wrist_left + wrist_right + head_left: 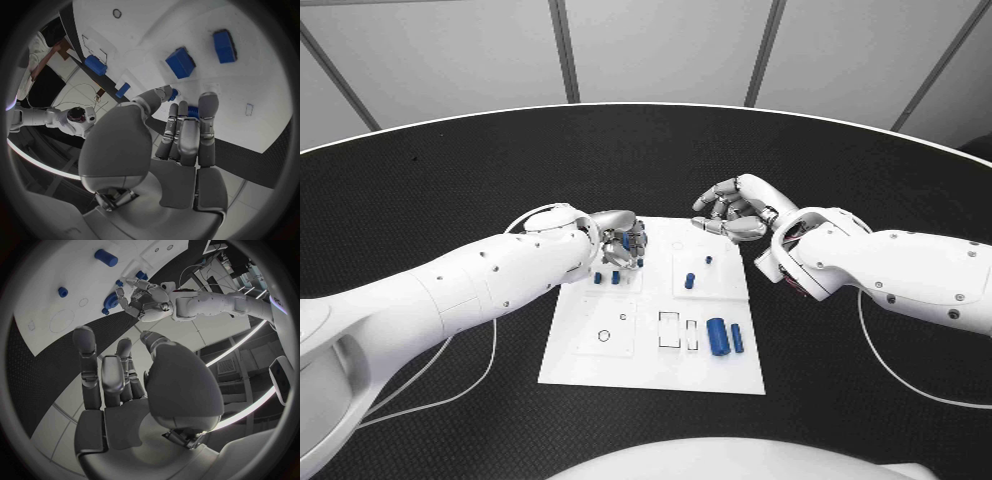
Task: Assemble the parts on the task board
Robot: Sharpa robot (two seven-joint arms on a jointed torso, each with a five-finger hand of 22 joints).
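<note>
Left hand (620, 243) is part open near a small blue part (635, 243) above the task board (661, 372); right hand (736, 212), beyond the board's far edge, holds nothing. Grip the part, then lower it upright, aligned before release.

Right hand (119, 390) with fingers extended above the task board (50, 285); left hand (147, 300) near blue parts (106, 257).

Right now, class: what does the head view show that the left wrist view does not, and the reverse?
Head view alone: both arms over the black table, with two blue cylinders lying on the task board's near right part. Left wrist view alone: the palm of the left hand close up, a blue part at its fingertips. Both share the board, blue parts and right hand.
</note>
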